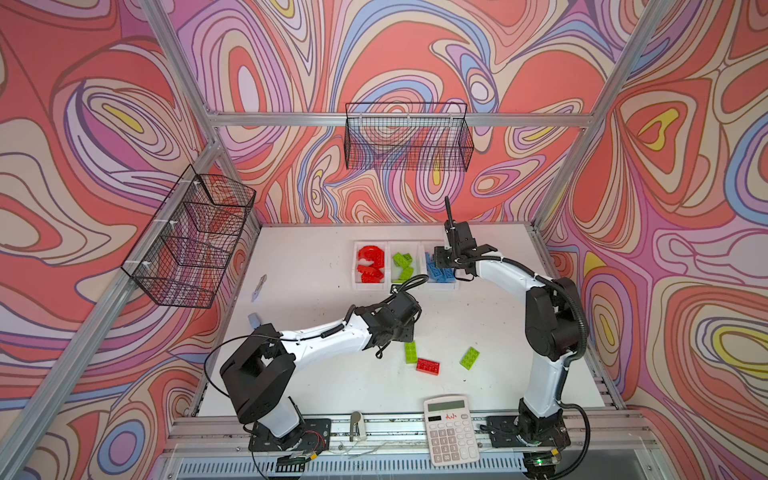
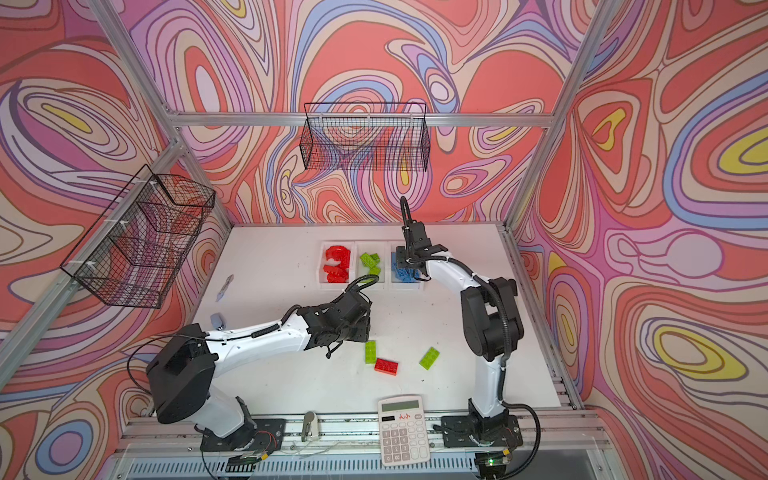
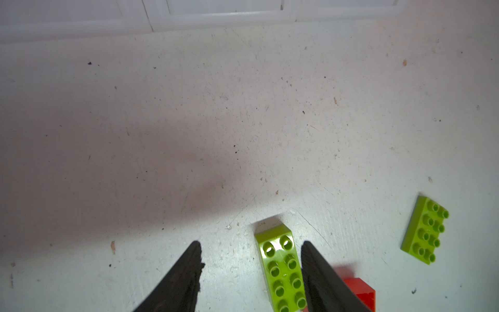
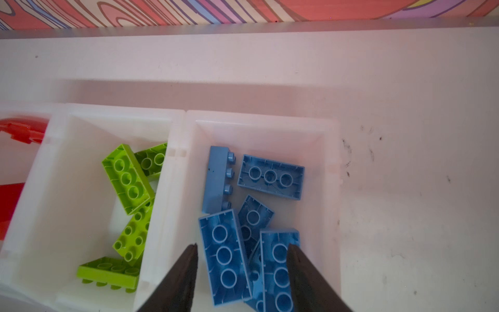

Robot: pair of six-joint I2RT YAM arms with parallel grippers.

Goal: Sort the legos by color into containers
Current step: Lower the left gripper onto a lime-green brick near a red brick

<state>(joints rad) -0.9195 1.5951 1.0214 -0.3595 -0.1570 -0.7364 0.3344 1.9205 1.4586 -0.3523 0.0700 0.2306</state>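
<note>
Black fingers (image 3: 183, 278) of the left gripper (image 3: 251, 251) stand about half open, low over the white table (image 3: 189, 121). One green brick (image 3: 283, 270) lies flat between the jaws, studs up. It is close to one finger and apart from the other, so it is not squeezed. Just outside that near finger lies a red brick (image 3: 361, 291). Farther out on the same side lies a second green brick (image 3: 425, 229), on its own.

The right gripper (image 4: 243, 251) hangs over the end bin (image 4: 259, 116) of three white bins in a row. Its jaws are apart too and hold nothing. Blue bricks (image 4: 270, 177) lie in a heap under and ahead of the jaws, most with studs down. The middle bin (image 4: 121, 110), beside the jaws, has green bricks (image 4: 127, 178). The far bin (image 1: 356, 270) has red bricks (image 1: 370, 266). A calculator (image 1: 451, 430) sits at the front edge of the table, well apart from both grippers.
</note>
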